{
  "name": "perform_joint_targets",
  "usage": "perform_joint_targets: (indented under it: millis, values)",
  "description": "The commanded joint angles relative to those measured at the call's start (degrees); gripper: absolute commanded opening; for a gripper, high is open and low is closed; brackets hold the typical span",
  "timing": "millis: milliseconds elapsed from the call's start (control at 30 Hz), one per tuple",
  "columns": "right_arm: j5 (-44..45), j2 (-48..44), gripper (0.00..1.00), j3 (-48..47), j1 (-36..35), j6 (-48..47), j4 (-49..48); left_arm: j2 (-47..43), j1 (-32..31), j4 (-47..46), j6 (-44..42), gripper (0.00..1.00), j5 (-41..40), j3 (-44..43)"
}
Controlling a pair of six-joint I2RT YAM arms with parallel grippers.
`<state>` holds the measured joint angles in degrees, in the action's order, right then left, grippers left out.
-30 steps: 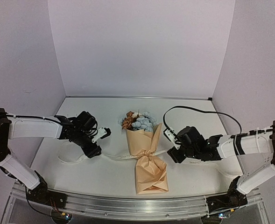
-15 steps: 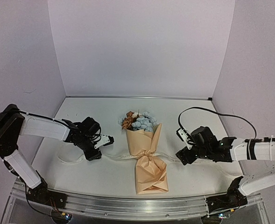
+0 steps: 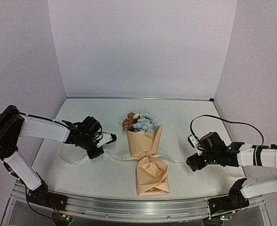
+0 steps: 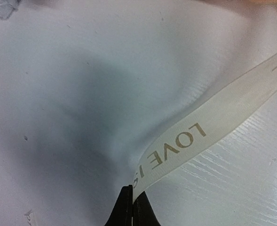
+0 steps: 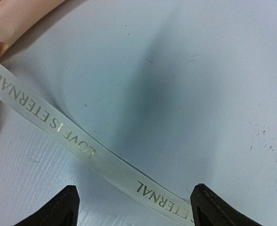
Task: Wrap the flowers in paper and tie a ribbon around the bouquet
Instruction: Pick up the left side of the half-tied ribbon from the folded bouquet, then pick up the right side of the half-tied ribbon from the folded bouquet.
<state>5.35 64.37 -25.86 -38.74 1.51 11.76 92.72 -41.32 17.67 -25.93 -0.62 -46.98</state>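
On the white worktop [image 3: 82, 181] the left fingers [image 4: 125, 212] pinched the limp, likely slick ribbon [image 4: 213, 117], best held flat across its width; the right fingers [image 5: 65, 212] stood spread over it.

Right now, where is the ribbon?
In the top view the ribbon is tied around the waist of the bouquet; its left tail is pinched in the left gripper, its right tail lies under the open right gripper.

A cream ribbon [image 5: 82, 150] printed LOVE IS ETERNAL lies diagonally across the white table [image 5: 199, 94]; tan paper [image 5: 20, 19] fills the upper-left corner; the right gripper [image 5: 136, 207] stands wide apart astride the ribbon.
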Motion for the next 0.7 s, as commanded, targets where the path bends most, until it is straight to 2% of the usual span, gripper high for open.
perform_joint_targets:
  millis: [0, 233, 467, 667]
  values:
    - [0.7, -0.6, 0.84, -0.1, 1.9, 2.0, 5.0, -9.2, -0.1, -6.2, 3.4, 0.00, 3.3, -2.0]
    - [1.1, -0.5, 0.84, -1.9, 4.3, 4.9, 11.0, -15.5, 1.1, -13.9, 4.4, 0.00, 2.3, 1.0]
    - [1.4, 0.5, 0.84, -3.5, 4.6, 5.2, 13.6, -20.8, 6.7, -16.2, 4.9, 0.00, 3.7, 4.4]
    - [-0.5, 2.5, 0.84, -5.3, 4.8, 6.6, 14.6, -21.9, 8.8, -14.3, 4.5, 0.00, 8.1, 2.0]
